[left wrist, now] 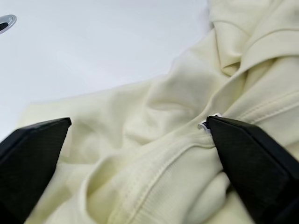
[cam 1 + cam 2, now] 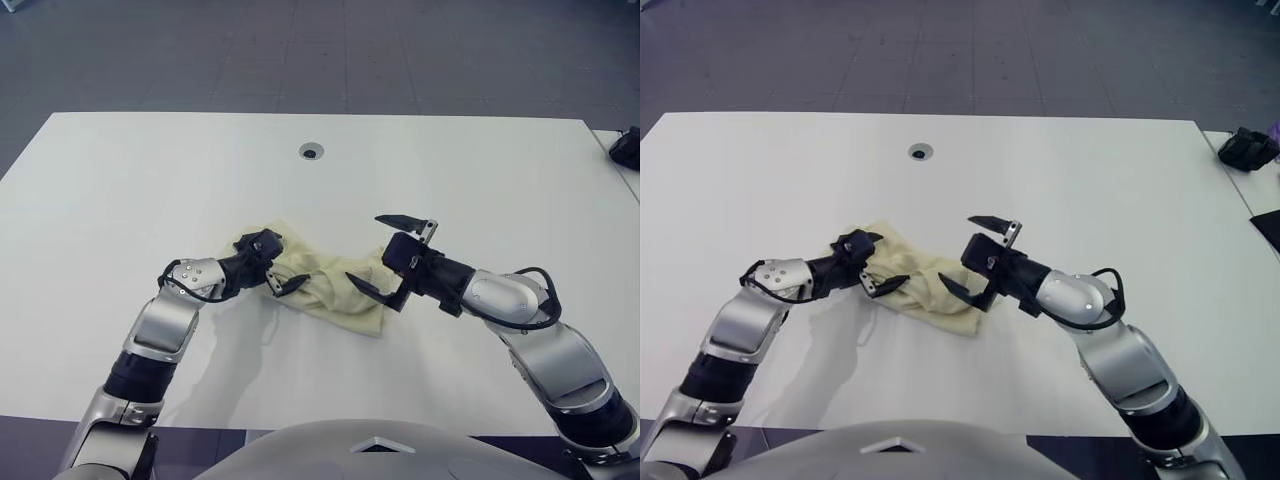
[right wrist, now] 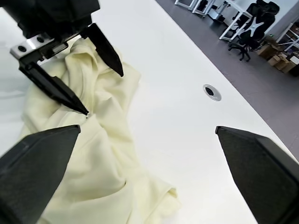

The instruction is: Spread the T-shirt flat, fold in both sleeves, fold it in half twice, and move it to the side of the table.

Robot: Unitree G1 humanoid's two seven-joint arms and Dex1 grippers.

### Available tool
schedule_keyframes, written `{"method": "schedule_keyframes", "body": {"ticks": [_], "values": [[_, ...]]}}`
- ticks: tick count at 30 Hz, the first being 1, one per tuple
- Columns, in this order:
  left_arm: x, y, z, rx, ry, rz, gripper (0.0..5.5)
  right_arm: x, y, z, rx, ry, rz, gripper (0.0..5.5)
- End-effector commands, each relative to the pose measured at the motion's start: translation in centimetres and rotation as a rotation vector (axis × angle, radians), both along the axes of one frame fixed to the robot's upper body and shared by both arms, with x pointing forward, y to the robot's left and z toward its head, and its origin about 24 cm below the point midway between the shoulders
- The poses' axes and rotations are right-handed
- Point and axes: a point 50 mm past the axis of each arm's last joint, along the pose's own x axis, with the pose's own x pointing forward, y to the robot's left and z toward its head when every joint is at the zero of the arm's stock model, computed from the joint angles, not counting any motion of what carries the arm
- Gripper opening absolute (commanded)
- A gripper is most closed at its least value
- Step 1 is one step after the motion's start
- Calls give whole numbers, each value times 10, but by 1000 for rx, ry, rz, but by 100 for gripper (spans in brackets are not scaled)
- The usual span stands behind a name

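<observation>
Left pincer [image 2: 278, 265] gapes over T-shirt [image 2: 335, 295]; white table [image 2: 450, 170], grey floor [image 2: 300, 50].

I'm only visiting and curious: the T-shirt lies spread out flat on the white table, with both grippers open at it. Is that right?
Not quite. The T-shirt is not spread flat: the left eye view shows it crumpled in a heap on the white table. The left gripper and right gripper are indeed open at it.

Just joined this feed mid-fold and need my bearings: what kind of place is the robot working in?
Most likely an office or lab workroom: a white desk-style table with a cable grommet set in it, a grey tiled floor, and swivel office chairs farther back.
</observation>
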Motion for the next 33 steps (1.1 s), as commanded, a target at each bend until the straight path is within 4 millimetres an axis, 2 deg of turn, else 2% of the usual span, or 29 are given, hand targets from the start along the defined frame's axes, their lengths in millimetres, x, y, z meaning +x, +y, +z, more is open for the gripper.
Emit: {"method": "schedule_keyframes", "body": {"ticks": [1,4,9,18,28,33], "values": [[3,-1,11,19,-26,83,540,-16,0,-4,-71,34,122,538],[11,-2,26,-20,-54,126,540,-19,0,-7,-112,3,146,538],[16,-4,63,-132,-94,117,540,-16,1,-19,-185,-82,116,538],[43,29,110,-110,-258,249,540,-20,-3,-35,-185,-11,80,538],[46,41,115,-96,-319,340,540,-8,-30,-47,-405,-4,56,538],[46,42,115,-89,-330,347,540,-2,-57,-46,-494,-11,-6,538]]}}
